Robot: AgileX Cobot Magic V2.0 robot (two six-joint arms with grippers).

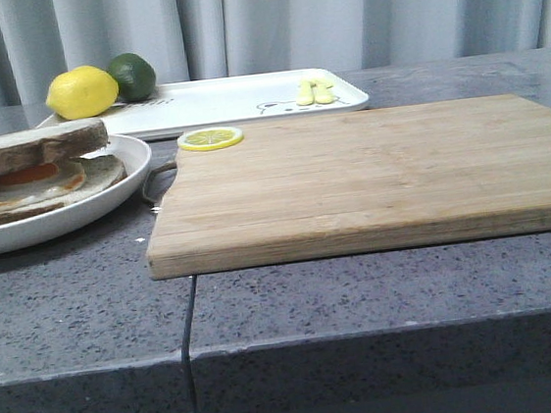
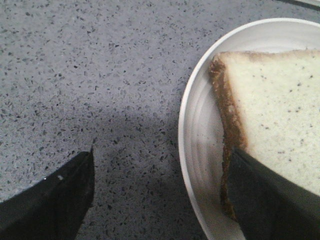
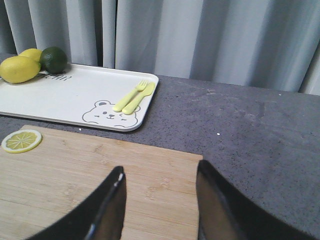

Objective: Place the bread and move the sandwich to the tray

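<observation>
On the tray (image 1: 235, 97), two lemons (image 1: 81, 92), one lime (image 1: 133, 75), two small utensils (image 1: 315, 91)

One sandwich (image 1: 31, 173), tray (image 1: 235, 100), board (image 1: 371, 177), lime (image 1: 133, 75); two lemons (image 3: 19, 69); one lemon slice (image 1: 210, 138).

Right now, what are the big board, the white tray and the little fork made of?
The board looks like wood, maybe bamboo: pale tan strips with grain lines, matte. The tray looks like smooth white plastic or melamine, though it could be ceramic; it has a low rounded rim and a printed bear. The little fork looks like soft yellow-green plastic, plain and slightly dull.
</observation>
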